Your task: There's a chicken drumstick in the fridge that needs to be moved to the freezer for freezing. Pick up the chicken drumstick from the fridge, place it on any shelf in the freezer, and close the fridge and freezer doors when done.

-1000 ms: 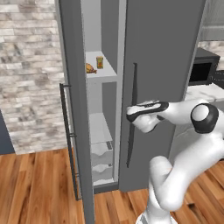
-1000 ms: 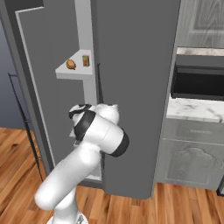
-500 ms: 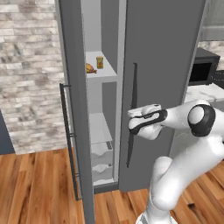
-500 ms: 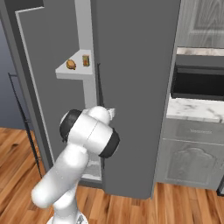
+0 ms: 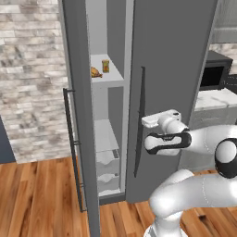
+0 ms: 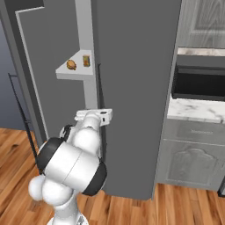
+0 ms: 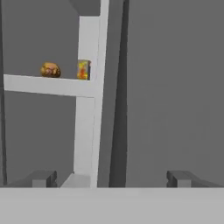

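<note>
Pale grey shelf [image 5: 111,77] seen through the gap of the part-open door, up in the compartment above my hand's level. Two things on it: drumstick [image 5: 96,72], golden-brown, lying near the shelf's front; small orange-yellow carton [image 5: 106,65], upright, just beside it and apart from it. In my hand view the drumstick [image 7: 50,70] sits left of the carton [image 7: 83,69], both on the shelf's [image 7: 43,85] top face. Right base view: shelf [image 6: 74,73], drumstick [image 6: 71,64], carton [image 6: 86,60].
</note>
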